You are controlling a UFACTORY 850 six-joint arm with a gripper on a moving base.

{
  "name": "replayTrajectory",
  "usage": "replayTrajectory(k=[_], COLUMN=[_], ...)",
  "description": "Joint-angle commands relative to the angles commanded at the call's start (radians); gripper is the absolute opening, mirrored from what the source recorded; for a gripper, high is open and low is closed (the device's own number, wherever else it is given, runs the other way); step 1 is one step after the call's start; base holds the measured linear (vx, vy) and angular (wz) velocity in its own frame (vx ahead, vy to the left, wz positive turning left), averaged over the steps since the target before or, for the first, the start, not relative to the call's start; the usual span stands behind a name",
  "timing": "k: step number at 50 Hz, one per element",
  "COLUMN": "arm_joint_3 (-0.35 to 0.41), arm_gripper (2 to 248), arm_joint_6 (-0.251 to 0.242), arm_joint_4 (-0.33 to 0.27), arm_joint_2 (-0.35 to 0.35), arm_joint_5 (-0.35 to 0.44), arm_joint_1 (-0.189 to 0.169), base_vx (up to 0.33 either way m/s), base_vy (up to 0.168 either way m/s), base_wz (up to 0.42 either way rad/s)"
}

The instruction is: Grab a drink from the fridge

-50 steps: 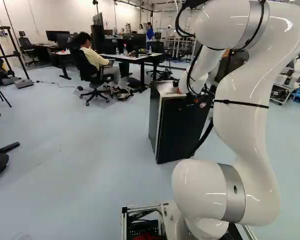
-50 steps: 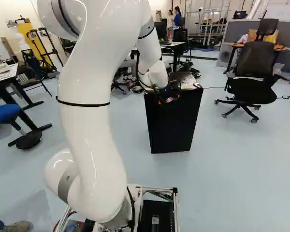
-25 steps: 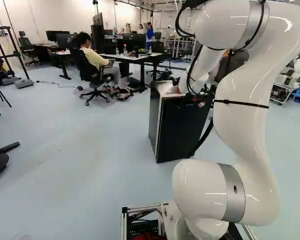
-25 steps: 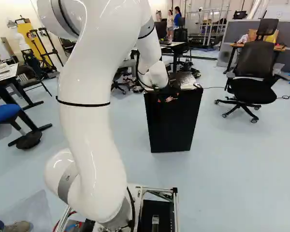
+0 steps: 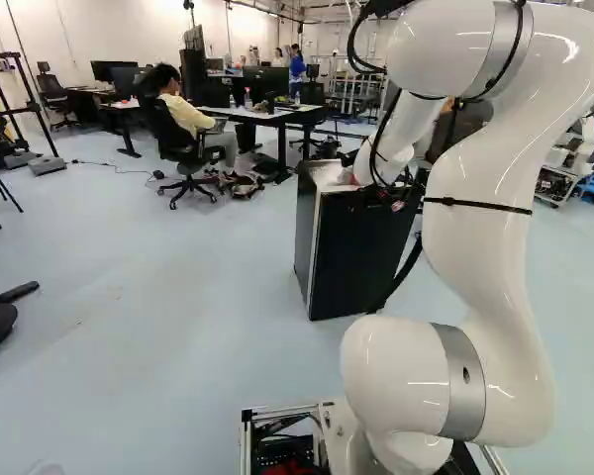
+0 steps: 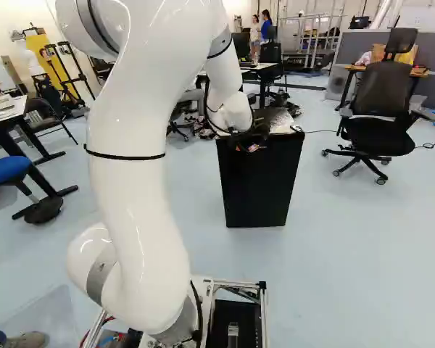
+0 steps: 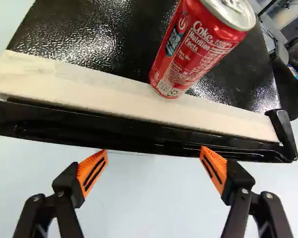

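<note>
Fingers [image 7: 93, 172] are standing spread, holding nothing, before the front edge of the black fridge [image 7: 84, 29]; the red can [image 7: 191, 47] is standing on its top, ahead of their gap. Approach is seemingly underway; next is probably reaching forward around the can, then closing.

Pale floor [image 5: 178, 297], white wall [image 5: 119, 35], office chair [image 6: 383, 90]
</note>
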Motion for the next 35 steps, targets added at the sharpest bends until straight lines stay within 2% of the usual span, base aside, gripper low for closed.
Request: replayTrajectory(k=[14, 35], arm_joint_3=[0.017, 0.116], arm_gripper=[247, 247], arm_joint_6=[0.000, 0.000], arm_joint_4=[0.000, 0.004], arm_joint_2=[0.013, 0.090], arm_joint_5=[0.004, 0.004], arm_joint_1=[-0.002, -0.012], base_vx=[0.000, 0.000], base_vy=[0.000, 0.000], base_wz=[0.000, 0.000])
